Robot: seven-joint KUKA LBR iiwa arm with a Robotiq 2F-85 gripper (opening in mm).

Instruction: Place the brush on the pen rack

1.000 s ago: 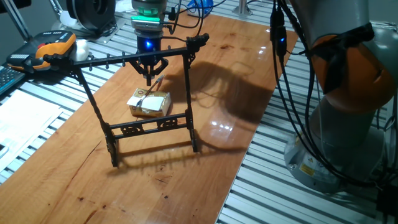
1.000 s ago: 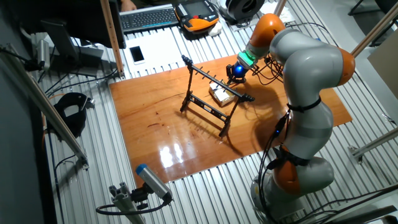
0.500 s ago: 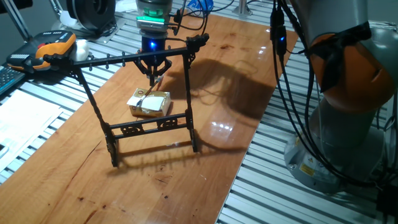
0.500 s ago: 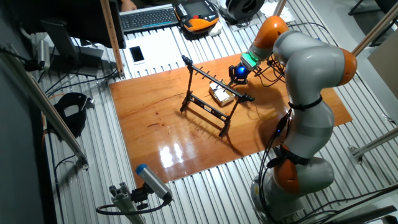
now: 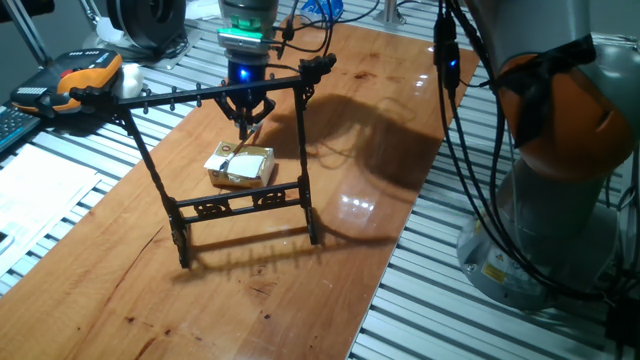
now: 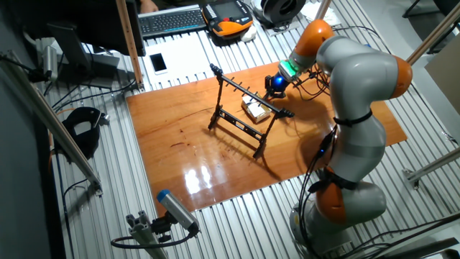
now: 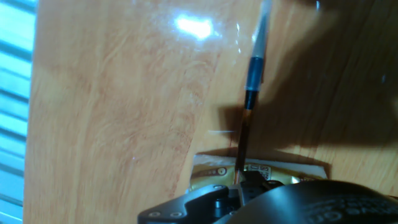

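The black pen rack (image 5: 200,95) stands on the wooden board, and it also shows in the other fixed view (image 6: 241,108). My gripper (image 5: 246,120) hangs just behind the rack's top bar, above the far edge of a small yellowish block (image 5: 240,165). It is shut and empty above the thin brush (image 7: 249,99). In the hand view the brown handle runs out from beneath the fingers, with a dark band and a pale end. The brush (image 5: 252,133) rests slanted on the block, its low end near the block's top. The other fixed view shows the gripper (image 6: 272,88) at the rack's far side.
The yellowish block (image 6: 253,109) lies on the board just behind the rack. An orange and black pendant (image 5: 75,80) lies off the board at the back left. The arm's base (image 5: 540,210) and its cables stand to the right. A keyboard (image 6: 169,20) lies beyond the board.
My gripper has shifted slightly to the right and a little down with nothing in it. In the last half second it has hardly moved.
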